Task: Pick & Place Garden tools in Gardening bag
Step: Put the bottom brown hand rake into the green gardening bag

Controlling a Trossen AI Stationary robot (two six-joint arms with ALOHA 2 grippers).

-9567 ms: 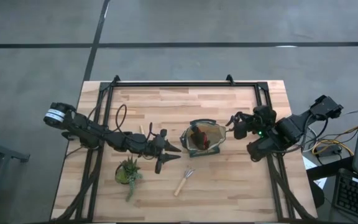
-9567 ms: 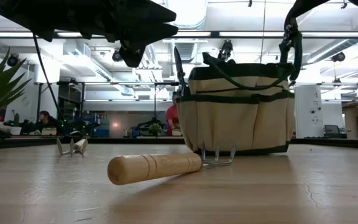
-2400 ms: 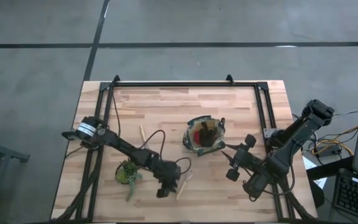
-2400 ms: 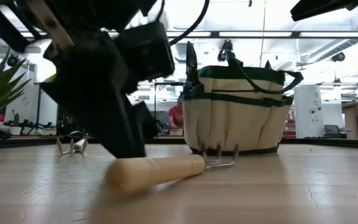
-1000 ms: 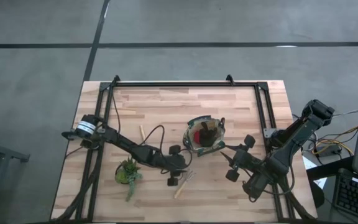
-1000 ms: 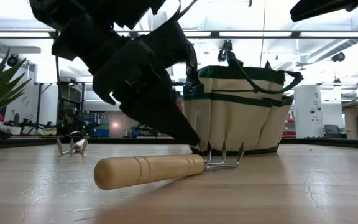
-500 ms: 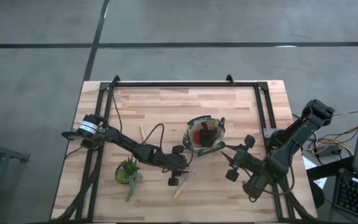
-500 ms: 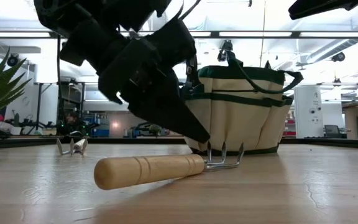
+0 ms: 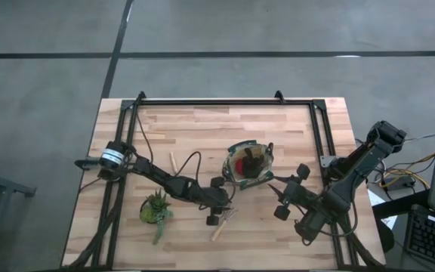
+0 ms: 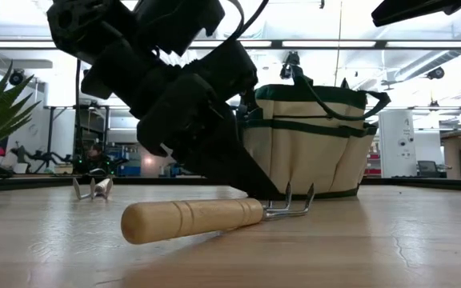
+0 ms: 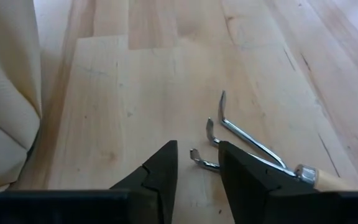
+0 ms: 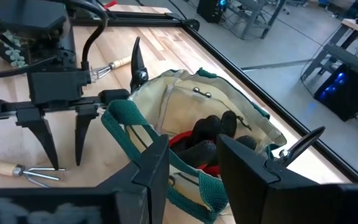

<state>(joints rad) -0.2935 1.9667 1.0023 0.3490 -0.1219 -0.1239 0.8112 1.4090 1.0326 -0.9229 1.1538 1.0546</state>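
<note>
High view: on the pale wooden slatted table [image 9: 202, 128], the left end effector [image 9: 219, 214] reaches low over the small wooden-handled rake with bent metal prongs [image 9: 222, 222], which lies at about 7 o'clock from the round olive-green and tan fabric gardening bag [image 9: 248, 164]. A red-and-black glove [image 9: 242, 163] shows inside the bag. A second thin wooden-handled tool [image 9: 173, 161] lies at the bag's 9 o'clock, well apart. A small green potted succulent [image 9: 155, 208] stands at 9 o'clock from the rake. The right end effector [image 9: 285, 198] waits at about 4 o'clock from the bag.

Low view: the left end effector's dark fingers [image 10: 238, 170] slant down to the junction of handle and prongs, tips at or just above the metal neck. The bag stands just behind.

Left wrist view: the fingers stand narrowly apart and empty, one prong's tip between them, the others just ahead of the right fingertip. Closing here would likely catch the rake by its prong.

Right wrist view: the right end effector's fingers are partly open, holding nothing, pointed at the bag. A grey-black pruning shear [image 12: 138, 65] sticks up from the bag's edge.

Likely risks: the thin steel prong may slip or swing in a narrow grip, and the nearby bag wall could catch on the prongs and tip.
</note>
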